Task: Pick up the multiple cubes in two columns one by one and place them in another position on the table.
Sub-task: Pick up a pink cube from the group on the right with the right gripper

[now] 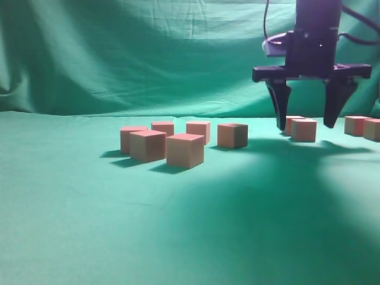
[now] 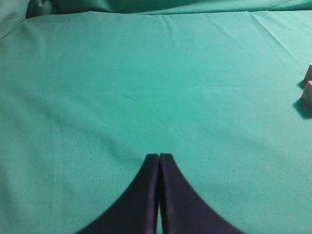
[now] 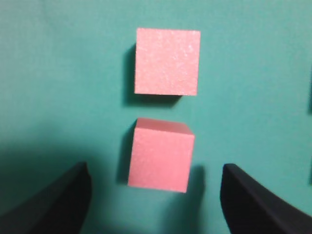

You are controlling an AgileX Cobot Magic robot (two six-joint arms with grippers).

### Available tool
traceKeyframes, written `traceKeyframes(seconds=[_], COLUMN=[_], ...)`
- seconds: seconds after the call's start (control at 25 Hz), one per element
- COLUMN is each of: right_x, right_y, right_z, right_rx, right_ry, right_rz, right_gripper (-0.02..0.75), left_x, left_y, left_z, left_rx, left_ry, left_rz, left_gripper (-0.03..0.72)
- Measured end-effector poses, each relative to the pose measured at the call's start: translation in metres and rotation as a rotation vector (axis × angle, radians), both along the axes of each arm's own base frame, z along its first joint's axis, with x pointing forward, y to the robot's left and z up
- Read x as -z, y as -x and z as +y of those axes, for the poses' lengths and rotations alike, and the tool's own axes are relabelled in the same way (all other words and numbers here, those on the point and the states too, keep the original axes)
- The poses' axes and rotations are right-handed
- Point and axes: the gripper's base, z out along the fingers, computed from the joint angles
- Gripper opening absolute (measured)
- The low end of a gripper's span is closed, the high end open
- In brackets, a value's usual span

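Note:
Several pinkish-red cubes stand on the green table (image 1: 71,225). A cluster sits mid-table, the nearest cube (image 1: 184,150) in front and a darker-sided cube (image 1: 232,135) at its right end. My right gripper (image 1: 305,124) hangs open, its fingertips down on either side of a cube (image 1: 303,129). In the right wrist view this cube (image 3: 161,155) lies between the open fingers (image 3: 73,195) without touching them, and a second cube (image 3: 167,61) stands just beyond it. My left gripper (image 2: 159,157) is shut on nothing, above bare cloth.
Two more cubes (image 1: 363,126) stand at the far right edge. Cube corners (image 2: 307,92) show at the right edge of the left wrist view. A wrinkled green backdrop (image 1: 148,53) rises behind the table. Open cloth lies in front of the cluster.

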Motion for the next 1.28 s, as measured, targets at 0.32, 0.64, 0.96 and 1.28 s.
traceKeyframes(seconds=[0.32, 0.64, 0.96, 1.28], right_x=[0.011, 0.011, 0.011, -0.031], right_y=[-0.005, -0.007, -0.006, 0.008], right_z=[0.002, 0.002, 0.001, -0.003], right_rx=[0.012, 0.016, 0.022, 0.001], right_ry=[-0.008, -0.014, -0.007, -0.004], right_rz=[-0.017, -0.036, -0.024, -0.042], right_gripper=[0.549, 0.442, 0.259, 0.259], left_x=[0.0, 0.0, 0.0, 0.0], left_y=[0.0, 0.0, 0.0, 0.0], left_z=[0.0, 0.0, 0.0, 0.0], left_rx=[0.0, 0.0, 0.0, 0.0], left_ry=[0.0, 0.0, 0.0, 0.0], left_rz=[0.0, 0.0, 0.0, 0.0], left_gripper=[0.0, 0.0, 0.0, 0.0])
